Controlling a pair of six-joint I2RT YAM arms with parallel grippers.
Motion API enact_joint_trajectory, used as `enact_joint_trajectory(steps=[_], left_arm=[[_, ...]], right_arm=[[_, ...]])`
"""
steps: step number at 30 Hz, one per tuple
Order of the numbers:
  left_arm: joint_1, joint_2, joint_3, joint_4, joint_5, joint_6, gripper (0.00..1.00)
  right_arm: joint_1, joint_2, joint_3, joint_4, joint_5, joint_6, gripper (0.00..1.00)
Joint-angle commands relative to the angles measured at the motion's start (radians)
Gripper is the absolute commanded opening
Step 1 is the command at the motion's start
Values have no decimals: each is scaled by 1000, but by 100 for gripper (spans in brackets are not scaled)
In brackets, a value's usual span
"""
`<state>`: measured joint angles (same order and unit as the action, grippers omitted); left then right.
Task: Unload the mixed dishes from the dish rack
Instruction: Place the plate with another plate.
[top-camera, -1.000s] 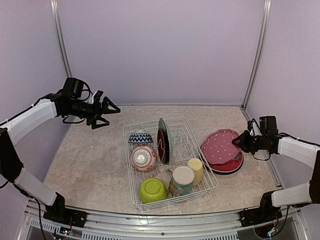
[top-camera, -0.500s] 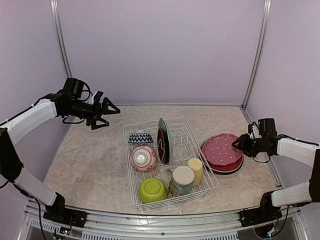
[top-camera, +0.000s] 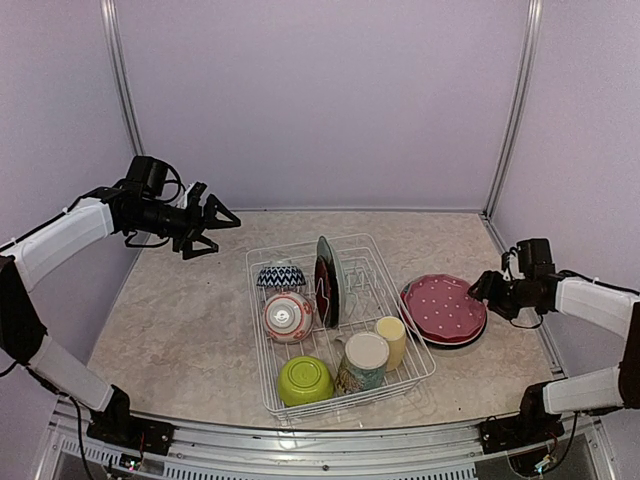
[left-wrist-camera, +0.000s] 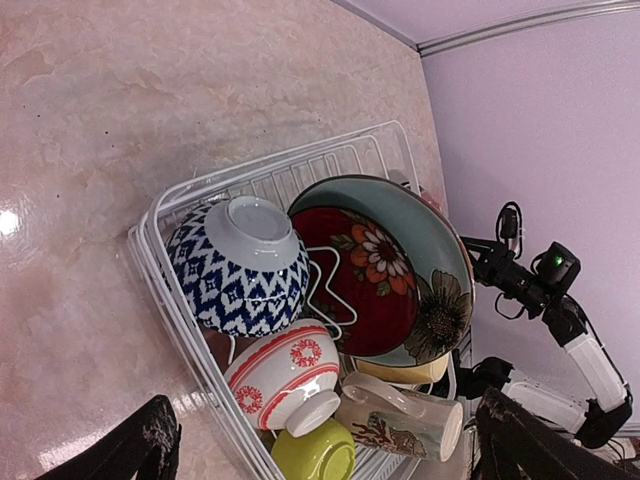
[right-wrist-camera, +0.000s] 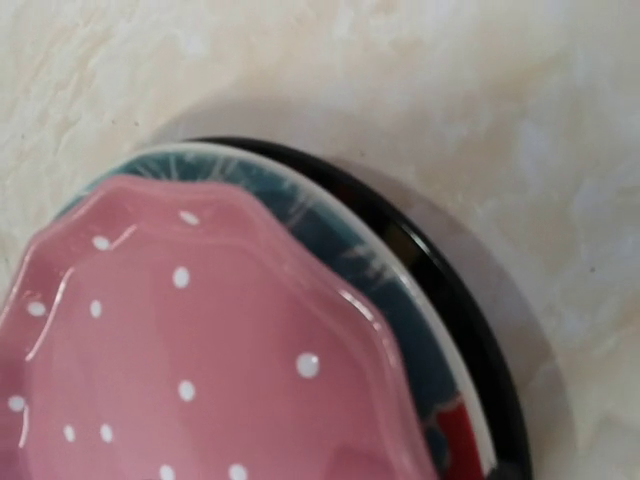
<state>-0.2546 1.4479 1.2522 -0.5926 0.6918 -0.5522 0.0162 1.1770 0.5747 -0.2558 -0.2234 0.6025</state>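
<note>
The white wire dish rack (top-camera: 258, 340) (left-wrist-camera: 160, 270) holds a blue zigzag bowl (top-camera: 282, 276) (left-wrist-camera: 240, 265), a red-white bowl (top-camera: 288, 316) (left-wrist-camera: 290, 375), a lime green bowl (top-camera: 305, 380), a cream-teal mug (top-camera: 362, 362) (left-wrist-camera: 410, 415), a yellow cup (top-camera: 391, 340) and two upright plates (top-camera: 327, 282), red floral (left-wrist-camera: 365, 280) and teal-rimmed (left-wrist-camera: 440, 300). The pink dotted plate (top-camera: 443, 308) (right-wrist-camera: 200, 370) lies flat on a teal plate (right-wrist-camera: 330, 240) and a dark plate (right-wrist-camera: 440, 280), right of the rack. My right gripper (top-camera: 487, 289) sits at its right edge, open, with no finger on the rim. My left gripper (top-camera: 215, 222) (left-wrist-camera: 335, 430) hangs open, back left of the rack.
Purple walls enclose the marble-look table (top-camera: 180, 330) on three sides, with metal posts (top-camera: 505, 130) in the back corners. The plate stack lies close to the right wall. The right arm (left-wrist-camera: 530, 275) shows beyond the rack in the left wrist view.
The pink dotted plate went from tilted up to lying flat on the stack. My right gripper sank, drew slightly right and opened. The left arm has not moved.
</note>
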Motion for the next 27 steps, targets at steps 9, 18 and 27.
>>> enact_joint_trajectory(steps=[9, 18, 27], left_arm=[[-9, 5, 29, -10, 0, 14, 99], [-8, 22, 29, -10, 5, 11, 99], [-10, 17, 31, -15, 1, 15, 99]], right_arm=[[5, -90, 68, -146, 125, -71, 73], [212, -91, 179, -155, 121, -87, 79], [470, 69, 341, -98, 206, -14, 79]])
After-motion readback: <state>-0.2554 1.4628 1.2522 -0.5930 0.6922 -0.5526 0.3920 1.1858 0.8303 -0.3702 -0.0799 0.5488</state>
